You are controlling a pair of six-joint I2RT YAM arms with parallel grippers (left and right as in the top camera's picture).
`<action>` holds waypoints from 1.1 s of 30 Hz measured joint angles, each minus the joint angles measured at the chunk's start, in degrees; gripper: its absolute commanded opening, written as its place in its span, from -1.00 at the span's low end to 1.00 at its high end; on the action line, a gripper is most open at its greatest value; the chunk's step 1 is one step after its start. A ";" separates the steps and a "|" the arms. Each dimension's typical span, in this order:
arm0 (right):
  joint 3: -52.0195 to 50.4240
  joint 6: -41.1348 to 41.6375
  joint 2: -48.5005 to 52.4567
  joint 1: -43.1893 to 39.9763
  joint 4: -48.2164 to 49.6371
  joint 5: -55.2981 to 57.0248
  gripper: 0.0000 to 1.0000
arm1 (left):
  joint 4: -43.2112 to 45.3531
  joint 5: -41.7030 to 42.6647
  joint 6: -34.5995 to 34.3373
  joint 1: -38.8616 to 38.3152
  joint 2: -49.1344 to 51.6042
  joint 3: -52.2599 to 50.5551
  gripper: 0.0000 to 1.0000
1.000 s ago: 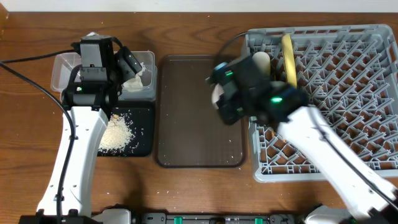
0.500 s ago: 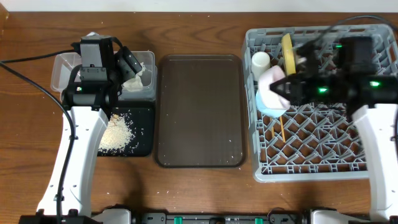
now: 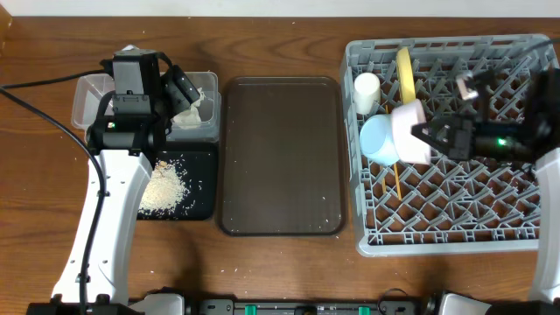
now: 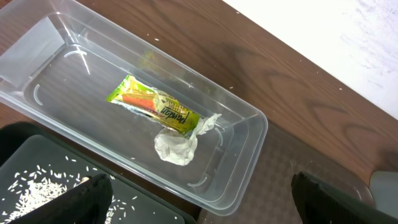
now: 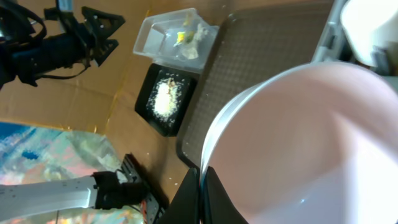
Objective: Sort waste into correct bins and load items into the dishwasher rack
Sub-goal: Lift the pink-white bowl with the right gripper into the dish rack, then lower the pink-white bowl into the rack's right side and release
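Pink bowl point(image 3: 408, 131): tipped on its side over the left part of the grey rack point(image 3: 455, 226), with its rim in the right gripper point(image 3: 430, 138). From above it overlaps the light blue bowl point(image 3: 376, 140); I cannot tell whether they touch.
Right fingers: clamped on the pink bowl's rim. The wrist view shows one dark finger point(image 5: 208, 193) on each side of the rim.
Left gripper point(image 4: 199, 186): hangs over the clear tub point(image 4: 247, 146), fingers spread wide, holding nothing.
Clear tub: holds the yellow-green wrapper point(image 4: 155, 107), and the white tissue point(image 4: 176, 147) touches one end of it.
Black tray point(image 3: 204, 197): just beside the tub, with a heap of rice crumbs point(image 3: 164, 185) on it.
Rack, other contents: white cup point(image 3: 367, 90) at the far left corner, yellow plate point(image 3: 405, 74) standing on edge beside it, chopsticks point(image 3: 395, 179) on the lattice by the blue bowl.
Brown tray point(image 3: 280, 157): between the two bins and the rack.
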 measured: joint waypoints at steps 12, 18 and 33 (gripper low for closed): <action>-0.02 -6.88 5.79 -12.22 7.06 -3.32 -0.98 | 0.00 0.00 0.00 0.00 0.00 0.00 0.89; 0.02 -3.34 14.23 -14.08 19.82 -10.56 -0.98 | -0.04 0.00 -0.02 0.00 0.00 0.00 0.90; -0.02 19.39 29.99 -14.08 50.23 -25.77 -0.98 | 0.00 0.00 0.00 0.00 0.00 0.00 0.90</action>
